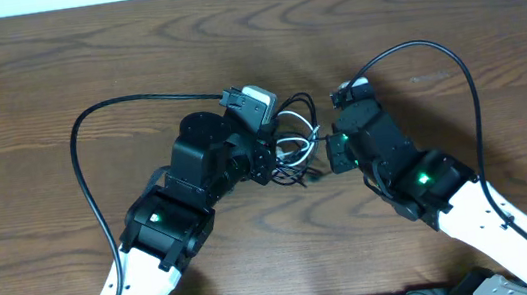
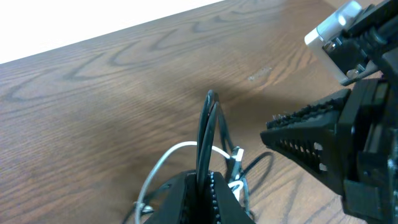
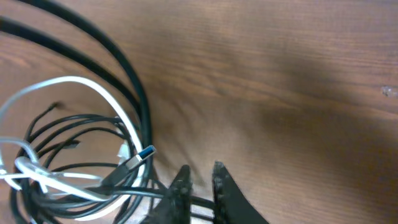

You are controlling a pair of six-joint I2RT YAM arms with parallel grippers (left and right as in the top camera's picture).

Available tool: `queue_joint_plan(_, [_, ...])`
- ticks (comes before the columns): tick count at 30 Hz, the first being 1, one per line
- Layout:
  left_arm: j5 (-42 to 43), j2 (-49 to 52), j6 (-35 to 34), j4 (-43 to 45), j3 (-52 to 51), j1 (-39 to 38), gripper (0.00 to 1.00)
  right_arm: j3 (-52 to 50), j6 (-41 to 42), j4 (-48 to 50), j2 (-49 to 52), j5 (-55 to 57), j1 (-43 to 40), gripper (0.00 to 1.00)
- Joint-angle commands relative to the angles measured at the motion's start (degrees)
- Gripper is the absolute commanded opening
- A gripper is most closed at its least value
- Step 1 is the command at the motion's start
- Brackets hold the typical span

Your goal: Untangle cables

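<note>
Two claws are pinching the cables: left claw clamping black loops, right claw narrowly nipping strands; I'd be drawing apart slowly, watching the plug beside it.

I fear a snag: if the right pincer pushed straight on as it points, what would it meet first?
Likely only bare table: the right pincer aims at open wood, with the cables off to its side. Depth is unclear.

A robotics lab bench: a left arm and right arm flank a wood-grain table.
</note>
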Motion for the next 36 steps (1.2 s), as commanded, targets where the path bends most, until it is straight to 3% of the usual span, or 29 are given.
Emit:
queue_joint_plan(1, [0.5,-1.1,0.2,0.2,0.3,0.2,0.07,-2.1,0.1,2.8,-0.3,2.4,0.3,0.14])
queue_joint_plan(4, [2.5,-1.1,0.1,0.2,0.3,0.2,0.07,-2.1,0.5,3.9,-0.3,2.4,0.3,0.2])
queue_joint_plan(6, [4.4,-1.1,0.1,0.2,0.3,0.2,0.07,-2.1,0.5,5.1,-0.3,2.4,0.3,0.33])
queue_joint_plan(10, [4.9,-1.1,0.1,-0.3,0.3,0.2,0.07,-2.1,0.4,8.2,-0.3,2.4,0.3,0.7])
queue_joint_plan(13, [4.9,-1.1,0.1,-0.9,0.3,0.2,0.07,-2.1,0.4,10.8,-0.3,2.4,0.3,0.81])
queue_joint_plan(26, [4.9,-2.9,0.1,-2.6,0.3,-5.7,0.08,-2.1,0.4,19.4,12.2,4.6,-0.5,0.8])
queue_joint_plan(33, [4.3,-8.7,0.4,-6.0,0.3,-6.7,0.07,-2.1,0.5,18.0,17.9,6.4,-5.6,0.76])
queue_joint_plan(36, [-0.6,-11.3,0.5,-7.7,0.3,-6.7,0.07,-2.1,0.4,16.0,17.9,6.5,-8.3,0.76])
